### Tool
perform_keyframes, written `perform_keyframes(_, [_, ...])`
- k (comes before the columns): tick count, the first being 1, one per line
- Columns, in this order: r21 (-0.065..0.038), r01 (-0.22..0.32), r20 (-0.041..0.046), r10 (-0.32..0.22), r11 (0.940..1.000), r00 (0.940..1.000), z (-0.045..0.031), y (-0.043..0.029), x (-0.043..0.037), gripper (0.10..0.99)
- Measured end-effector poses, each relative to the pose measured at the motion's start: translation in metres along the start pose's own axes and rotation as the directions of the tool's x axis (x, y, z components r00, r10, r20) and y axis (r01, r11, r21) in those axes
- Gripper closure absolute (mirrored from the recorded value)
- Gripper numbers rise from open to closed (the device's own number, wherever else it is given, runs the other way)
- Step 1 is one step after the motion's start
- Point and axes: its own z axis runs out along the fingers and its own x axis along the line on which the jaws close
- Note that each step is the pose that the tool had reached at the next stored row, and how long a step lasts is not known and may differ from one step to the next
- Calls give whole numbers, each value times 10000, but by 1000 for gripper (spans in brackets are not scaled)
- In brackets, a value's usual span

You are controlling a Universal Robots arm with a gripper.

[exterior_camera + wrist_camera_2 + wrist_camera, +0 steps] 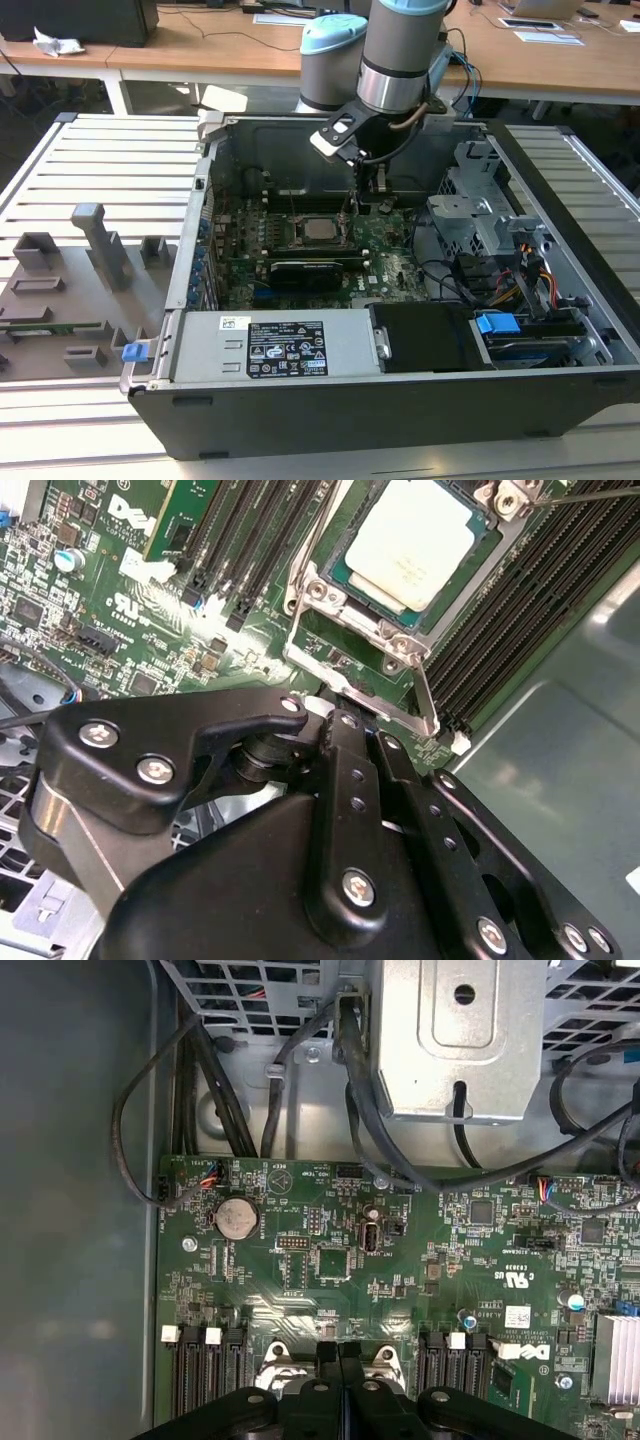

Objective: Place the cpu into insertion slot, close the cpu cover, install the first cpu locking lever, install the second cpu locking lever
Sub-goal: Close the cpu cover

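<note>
The cpu [410,542] lies pale face up in the insertion slot [478,542] on the green motherboard, and shows mid-board in the exterior view [321,230]. The cpu cover [318,600] lies down around it as a silver frame. A thin metal locking lever [426,695] runs along the socket's edge. My gripper [335,712] is shut, its black fingers pressed together with their tips at that socket edge, close to the lever. In the exterior view the gripper [372,195] reaches down just to the right of the socket. In the first wrist view the gripper [340,1355] sits over the socket's rim.
Long black memory slots [250,540] flank the socket. A black card [310,272] lies in front of it, with the power supply [280,350] nearer still. A drive cage [470,220] and cables [360,1080] crowd the right. Grey fixtures [100,245] stand outside the case, left.
</note>
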Motion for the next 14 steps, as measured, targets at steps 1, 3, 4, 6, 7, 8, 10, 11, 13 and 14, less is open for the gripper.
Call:
perform_keyframes(1, [0, 0, 0, 0, 10000, 10000, 0, -5, 0, 976])
perform_keyframes(3, [0, 1, 0, -1, 10000, 10000, 0, -12, 0, 976])
perform_keyframes(4, [0, 0, 0, 0, 10000, 10000, 1, -21, 1, 976])
perform_keyframes(6, [0, 0, 0, 0, 10000, 10000, 1, -31, 1, 976])
perform_keyframes(7, [0, 0, 0, 0, 10000, 10000, 1, -38, 1, 976])
perform_keyframes(8, [0, 0, 0, 0, 10000, 10000, 1, -45, 1, 976])
perform_keyframes(10, [0, 0, 0, 0, 10000, 10000, 2, -70, 2, 976])
perform_keyframes(11, [0, 0, 0, 0, 10000, 10000, 2, -77, 3, 976])
perform_keyframes(13, [0, 0, 0, 0, 10000, 10000, 2, -93, 3, 976])
perform_keyframes(14, [1, 0, 0, 0, 10000, 10000, 2, -102, 3, 976])
